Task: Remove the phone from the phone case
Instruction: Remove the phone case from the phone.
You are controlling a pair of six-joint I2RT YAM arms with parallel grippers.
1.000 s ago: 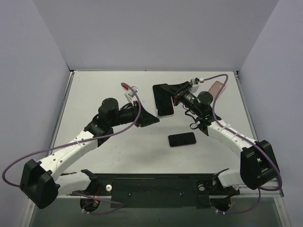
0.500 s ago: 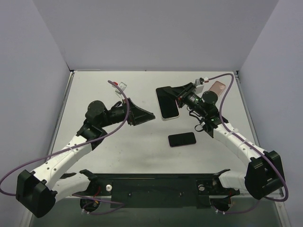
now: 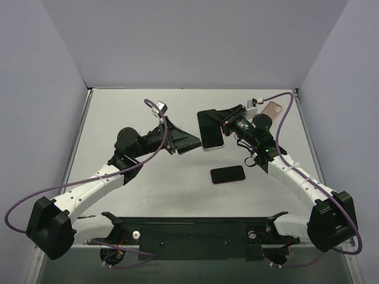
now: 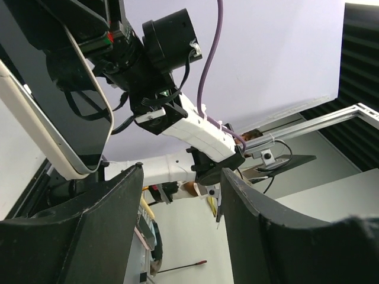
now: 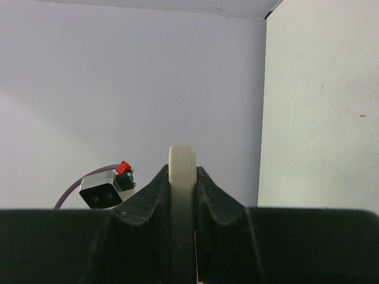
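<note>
Grey table (image 3: 118,106): black phone (image 3: 227,174), pink item (image 3: 273,109)

Your left arm (image 3: 89,188) and right arm (image 3: 294,176) are white with black joints and bases. A purple cable (image 3: 278,127) loops along each. Your fingers (image 4: 95,236) are black.

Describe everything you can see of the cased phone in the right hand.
The cased phone has a dark glossy screen in a cream, round-cornered case that looks like plastic. It is held tilted above the table, screen up. The right hand is shut on one long edge; the open left hand sits close beside the opposite edge, contact unclear.
</note>
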